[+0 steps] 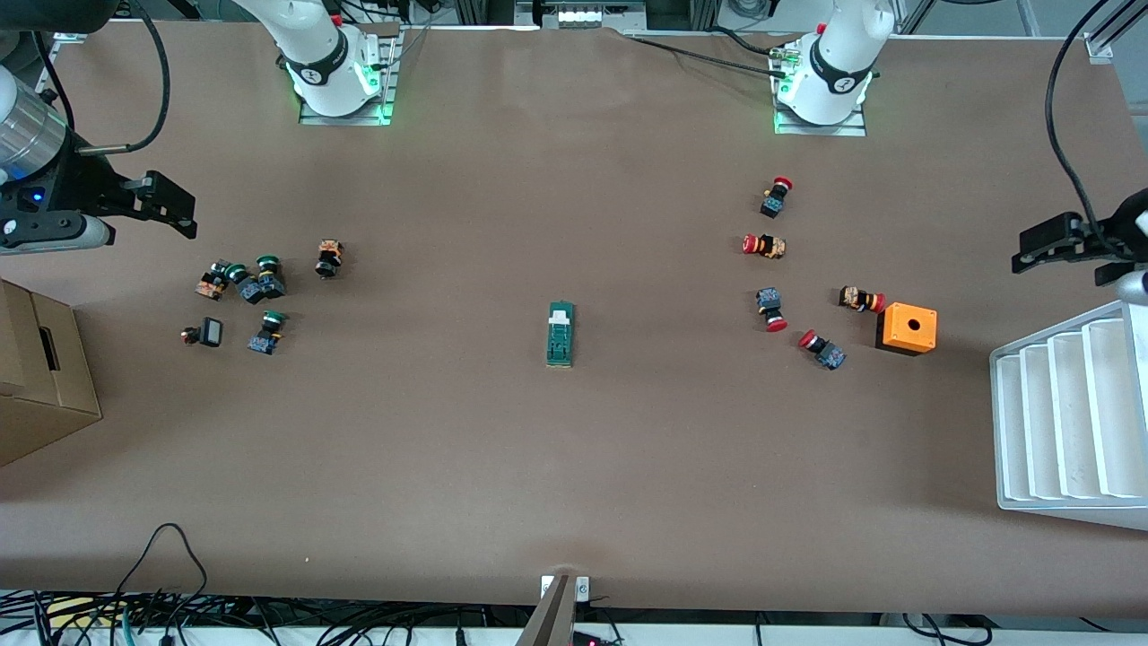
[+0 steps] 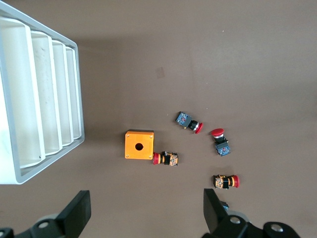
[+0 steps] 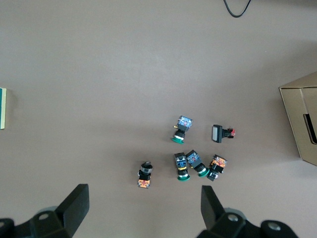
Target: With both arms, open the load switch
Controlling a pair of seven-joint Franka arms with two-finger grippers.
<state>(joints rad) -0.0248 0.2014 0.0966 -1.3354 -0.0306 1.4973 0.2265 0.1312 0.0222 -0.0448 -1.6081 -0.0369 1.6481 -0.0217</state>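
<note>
Brown paper covered the whole table [image 1: 538, 449] you were working at. Your load switch [image 1: 560, 334] lay flat near its middle, white end piece toward the arm bases, alone on bare paper and well apart from both grippers.

You had the left gripper [image 1: 1045, 247] up in the air at its own end of the table, beside the white ribbed tray [image 1: 1058, 422], fingers [image 2: 79, 215] spread wide and holding nothing. Between it and the switch sat the orange cube [image 1: 907, 328] with a hole on top, and a loose scatter of red-capped buttons [image 1: 773, 308]; one of them touched the cube.

You had the right gripper [image 1: 175, 211] hanging at the other end, over bare paper just toward the arm bases from a cluster of green-capped buttons [image 1: 260, 283], its fingers [image 3: 74, 208] likewise wide apart and empty. A cardboard box [image 1: 40, 381] stood at that edge. In the right wrist view only a sliver of the switch [image 3: 2, 108] showed at the frame's border.
</note>
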